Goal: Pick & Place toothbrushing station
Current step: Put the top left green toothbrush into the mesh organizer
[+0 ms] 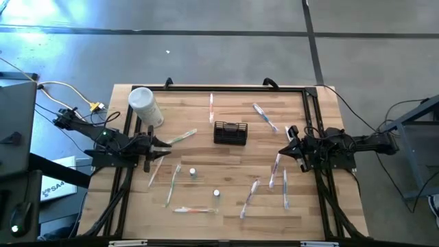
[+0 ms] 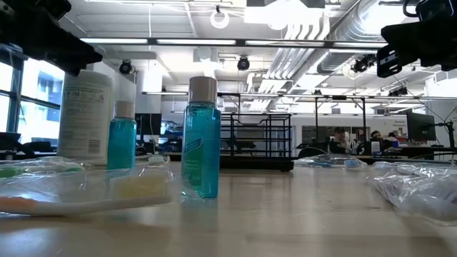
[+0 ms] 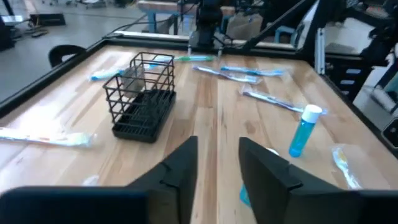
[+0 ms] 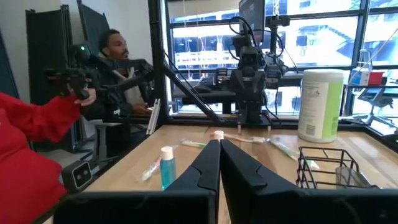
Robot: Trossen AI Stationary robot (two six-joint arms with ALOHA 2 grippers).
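The black wire-mesh caddy (image 1: pixel 230 132) stands upright on its base on the wooden table, a little beyond the table's middle. It also shows in the left wrist view (image 3: pixel 142 99), the right wrist view (image 4: pixel 326 168) and the low view (image 2: pixel 257 139). My left gripper (image 1: pixel 164 145) hovers to the left of the caddy, pointing at it; its fingers are open and empty (image 3: pixel 217 155). My right gripper (image 1: pixel 287 152) hovers to the right of the caddy, shut and empty (image 4: pixel 219 155).
A white cylindrical container (image 1: pixel 145 106) stands at the far left. Two small blue bottles (image 1: pixel 193 172) (image 1: pixel 216 194) stand nearer the front. Several wrapped toothbrushes (image 1: pixel 264 116) (image 1: pixel 250 195) lie scattered around. A black frame edges the table. People (image 4: pixel 118 56) are beyond the near and far sides.
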